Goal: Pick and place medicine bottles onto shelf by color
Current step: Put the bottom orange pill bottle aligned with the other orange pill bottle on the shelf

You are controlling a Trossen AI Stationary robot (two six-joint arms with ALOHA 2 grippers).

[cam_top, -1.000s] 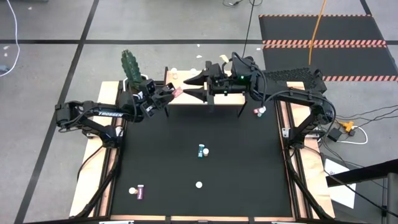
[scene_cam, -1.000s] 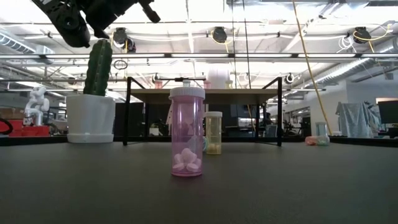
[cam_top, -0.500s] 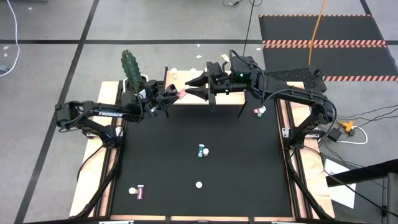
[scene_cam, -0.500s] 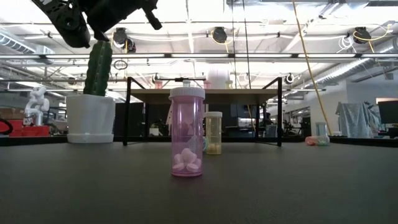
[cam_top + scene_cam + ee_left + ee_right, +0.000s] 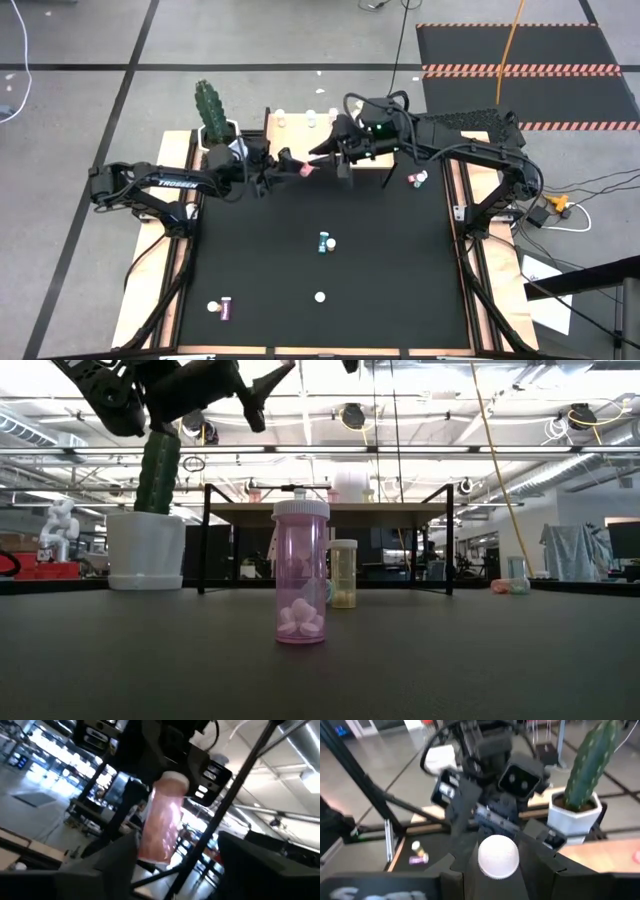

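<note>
Starting at the left, the left gripper (image 5: 283,163) is reaching toward the front edge of the shelf (image 5: 282,129), its fingers open wide around a pink bottle's body, well above the black table (image 5: 320,290). In the left wrist view the pink bottle (image 5: 162,815) is standing upright between that arm's two dark fingers (image 5: 107,865), white cap up. Moving right, the right gripper (image 5: 322,153) is meeting it, fingers parted narrowly around the cap; they are holding the bottle by it. This looks like a hand-over between the arms. The next move calls for the left gripper to back away, then the right to carry the bottle to the shelf's matching group.
</note>
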